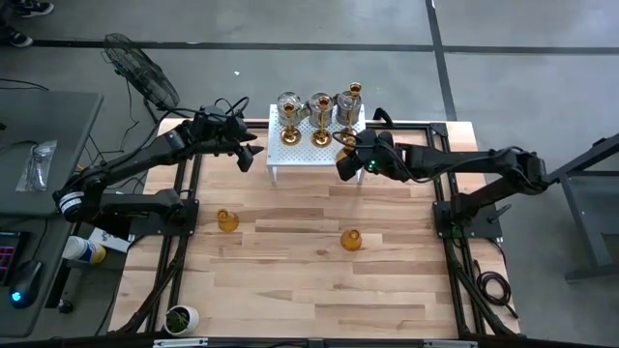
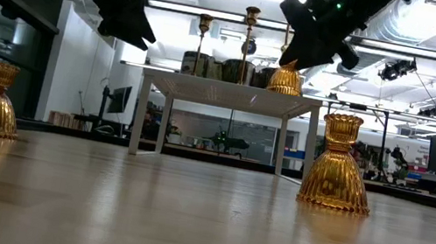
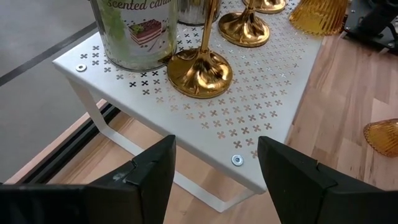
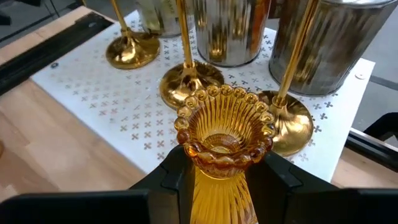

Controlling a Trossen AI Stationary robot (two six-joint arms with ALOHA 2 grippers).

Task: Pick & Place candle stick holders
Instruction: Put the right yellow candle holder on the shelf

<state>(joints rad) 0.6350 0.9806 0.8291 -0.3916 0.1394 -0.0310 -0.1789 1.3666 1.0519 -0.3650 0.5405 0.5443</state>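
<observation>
**Amber glass holder carried to the stand**

My right gripper (image 4: pixel 217 177) clasps an amber glass holder (image 4: pixel 222 134) at its ribbed body, over the white stand's (image 1: pixel 290 155) right near corner. Glass looks slippery and fragile; I'd grip gently. My left gripper (image 3: pixel 214 168) hangs unclenched, empty, left of the stand.

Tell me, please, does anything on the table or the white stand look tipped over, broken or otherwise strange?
Nothing stands out. The two amber holders on the table stand upright, and so do the gold stemmed holders on the white stand. The right gripper holds a third amber holder upright at the stand's edge. The left gripper is open and empty.
</observation>
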